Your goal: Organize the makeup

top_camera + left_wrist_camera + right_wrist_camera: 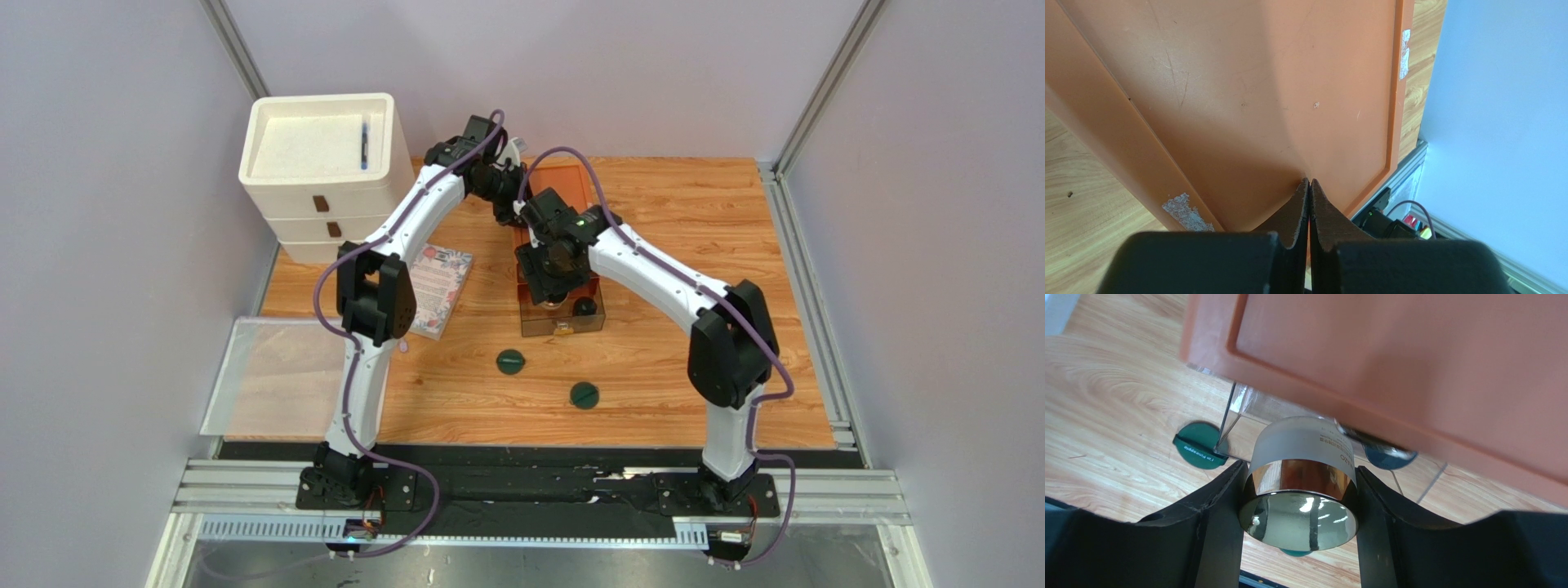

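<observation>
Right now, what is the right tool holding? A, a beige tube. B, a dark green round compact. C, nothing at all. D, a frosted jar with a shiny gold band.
D: in the right wrist view the right tool has a finger against each side of the frosted gold-banded jar, while one dark green compact and a second green compact lie on the table.

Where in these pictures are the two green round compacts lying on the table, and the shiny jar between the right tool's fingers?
left green compact [510, 361], top view, middle of its lid.
right green compact [584, 395], top view, middle of its lid.
shiny jar [1301, 478], right wrist view, on its gold band.
</observation>
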`<state>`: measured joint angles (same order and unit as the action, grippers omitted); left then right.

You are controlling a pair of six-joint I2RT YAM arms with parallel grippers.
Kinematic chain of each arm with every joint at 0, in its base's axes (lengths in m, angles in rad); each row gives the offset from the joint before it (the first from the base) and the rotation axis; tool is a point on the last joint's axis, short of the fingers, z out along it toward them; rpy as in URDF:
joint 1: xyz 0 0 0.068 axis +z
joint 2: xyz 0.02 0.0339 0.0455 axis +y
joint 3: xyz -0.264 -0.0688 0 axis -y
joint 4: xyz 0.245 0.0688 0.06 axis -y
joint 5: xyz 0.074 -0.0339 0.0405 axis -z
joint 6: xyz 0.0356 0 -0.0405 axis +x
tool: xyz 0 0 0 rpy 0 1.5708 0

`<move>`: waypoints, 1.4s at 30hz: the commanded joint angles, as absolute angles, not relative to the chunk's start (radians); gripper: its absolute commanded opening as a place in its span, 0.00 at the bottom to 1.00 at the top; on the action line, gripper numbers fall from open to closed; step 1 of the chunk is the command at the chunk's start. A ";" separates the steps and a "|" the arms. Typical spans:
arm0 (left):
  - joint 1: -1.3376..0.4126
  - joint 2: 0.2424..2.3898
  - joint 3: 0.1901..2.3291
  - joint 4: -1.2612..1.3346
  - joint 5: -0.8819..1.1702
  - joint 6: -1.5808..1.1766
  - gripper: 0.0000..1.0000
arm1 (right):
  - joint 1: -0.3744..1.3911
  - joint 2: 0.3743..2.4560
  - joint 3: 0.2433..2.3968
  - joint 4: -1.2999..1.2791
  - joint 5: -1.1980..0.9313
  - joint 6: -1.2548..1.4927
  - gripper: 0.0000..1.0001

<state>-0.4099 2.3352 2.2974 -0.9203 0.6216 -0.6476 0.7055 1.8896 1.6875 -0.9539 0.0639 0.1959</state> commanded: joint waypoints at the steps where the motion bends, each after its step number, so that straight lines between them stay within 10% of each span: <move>1: -0.399 2.321 2.306 -0.956 0.583 -0.618 0.00 | 0.710 1.933 1.776 -0.997 0.069 0.221 0.18; 4: -0.396 2.321 2.307 -0.956 0.583 -0.618 0.00 | 0.710 1.937 1.776 -0.996 0.074 0.229 0.52; 9: -0.394 2.325 2.310 -0.954 0.587 -0.620 0.00 | 0.710 1.910 1.772 -0.991 0.083 0.226 0.70; 42: -0.394 2.315 2.329 -0.974 0.591 -0.620 0.00 | 0.802 1.684 1.117 -0.858 -0.078 0.304 0.56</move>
<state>-0.3985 2.3356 2.3184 -0.9588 0.6083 -0.6380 0.7792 1.6318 1.1290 -0.9340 -0.1078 0.2665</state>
